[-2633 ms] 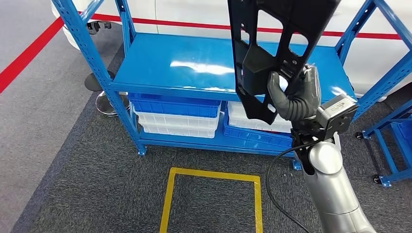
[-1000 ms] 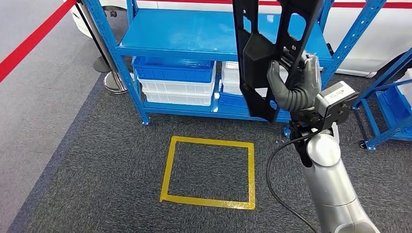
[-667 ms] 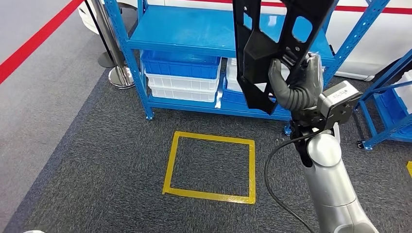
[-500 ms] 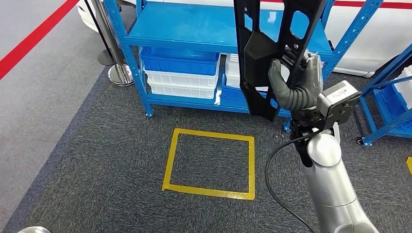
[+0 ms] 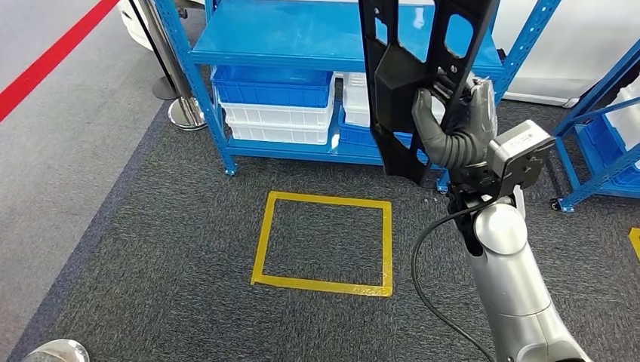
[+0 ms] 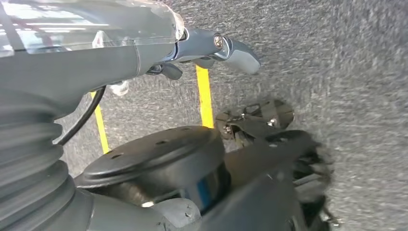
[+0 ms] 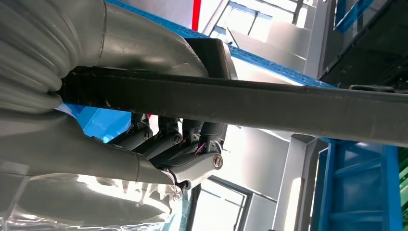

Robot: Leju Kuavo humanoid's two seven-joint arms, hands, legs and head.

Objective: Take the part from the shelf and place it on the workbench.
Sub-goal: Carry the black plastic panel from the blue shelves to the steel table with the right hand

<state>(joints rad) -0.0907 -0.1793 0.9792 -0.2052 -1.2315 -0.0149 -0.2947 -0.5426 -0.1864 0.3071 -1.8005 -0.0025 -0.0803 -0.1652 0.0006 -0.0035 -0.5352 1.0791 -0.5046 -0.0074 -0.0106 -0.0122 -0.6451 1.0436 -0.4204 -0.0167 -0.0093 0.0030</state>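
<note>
The part (image 5: 400, 83) is a long flat black plastic panel with cut-outs. My right hand (image 5: 453, 128) grips it near its lower end and holds it upright in front of the blue shelf (image 5: 302, 38). In the right wrist view the part (image 7: 269, 103) runs as a dark bar across the picture, with the thumb over it and the fingers (image 7: 192, 144) curled under it. My left hand (image 6: 211, 45) hangs over the carpet, a finger stretched out, with nothing in it.
A yellow tape square (image 5: 324, 241) marks the grey carpet before the shelf. Blue and white bins (image 5: 275, 113) fill the shelf's lower level. A second blue rack (image 5: 604, 143) stands at the right, a stanchion base (image 5: 185, 113) and a red barrier belt (image 5: 45, 56) at the left.
The whole picture has shifted: the camera has backed away from the shelf, and the yellow square now lies fully in view. My right hand keeps the same grip on the part.
</note>
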